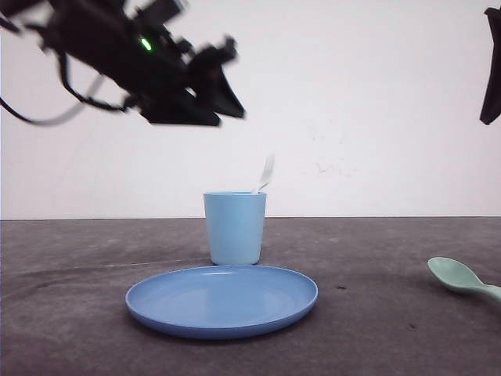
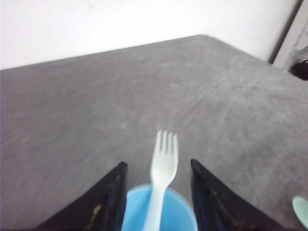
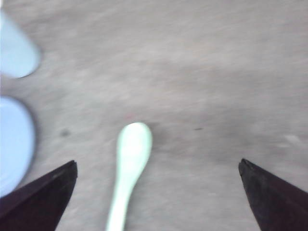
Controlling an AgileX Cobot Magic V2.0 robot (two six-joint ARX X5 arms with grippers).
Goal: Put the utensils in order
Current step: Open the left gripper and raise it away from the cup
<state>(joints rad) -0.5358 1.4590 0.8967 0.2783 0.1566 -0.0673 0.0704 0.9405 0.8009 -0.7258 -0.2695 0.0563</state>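
Front view: light blue cup [image 1: 235, 228] standing upright on the grey surface [image 1: 70, 313], just behind the blue round plate [image 1: 222, 300], at the plate's 12 o'clock. White fork [image 1: 266, 173] standing in the cup, tines up, leaning toward 1 o'clock above the rim. Plate bare. Mint-green spoon [image 1: 462, 280] lying flat on the surface well apart from the plate, out at its 3 o'clock, bowl toward the plate, handle running off the frame edge. Left end effector [image 1: 211, 86] hanging high above the surface, up at 11 o'clock from the cup, clear of everything; from here cannot tell how its jaws stand. Sliver of the right arm [image 1: 492, 66] at the upper right edge.

Left wrist view: left end effector [image 2: 158, 175] with fingers [image 2: 113, 190] apart, gripping nothing. Cup [image 2: 168, 216] below and between them, fork [image 2: 162, 168] rising from its mouth, four tines pointing away, touching neither finger. Edge of the spoon [image 2: 302, 211] at the frame's corner.

Right wrist view: right end effector [image 3: 158, 187] spread wide, fingers [image 3: 48, 190] well apart and empty. Spoon [image 3: 129, 166] lying on the surface between them, bowl away from the wrist, nearer the one finger, touching neither. Blurred cup [image 3: 17, 50] and plate [image 3: 14, 144] at the side edge.
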